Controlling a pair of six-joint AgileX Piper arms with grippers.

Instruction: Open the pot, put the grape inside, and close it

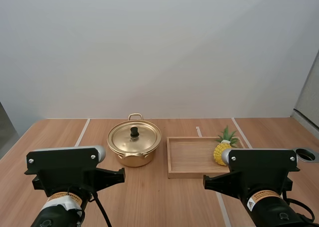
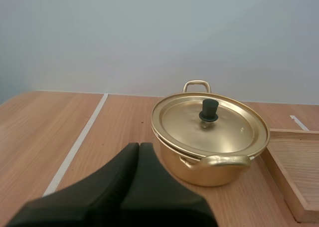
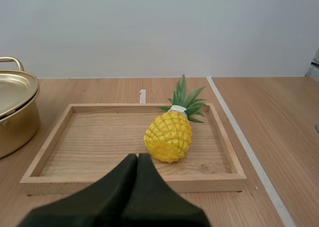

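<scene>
Your left gripper (image 2: 139, 146) has its fingers pressed together as one dark wedge, holding nothing, and it sits near the pot (image 1: 133, 146) on that pot's near-left side. Your right gripper (image 3: 137, 157) is likewise closed on nothing, just in front of the near rim of the tray (image 1: 192, 154).

The pot stands on the table (image 1: 164, 202) left of the tray, with its lid (image 2: 209, 124) seated flat and the black knob (image 2: 209, 110) upright at the lid's centre. The fruit lying in the tray's right half is a pineapple (image 3: 170, 134), not a grape, so that is not what you have to move.

The step in hand looks to be opening the pot. Spread the left fingers first, then bring them in over the lid so that the knob sits squarely between the pads. Pinch low on its stem, since the knob is small and smooth. Lift straight up so the rim clears evenly and the pot does not drag. Set the lid on bare table to the left, away from the tray.

The count: one pot, one lid, one tray, one pineapple, two grippers.
</scene>
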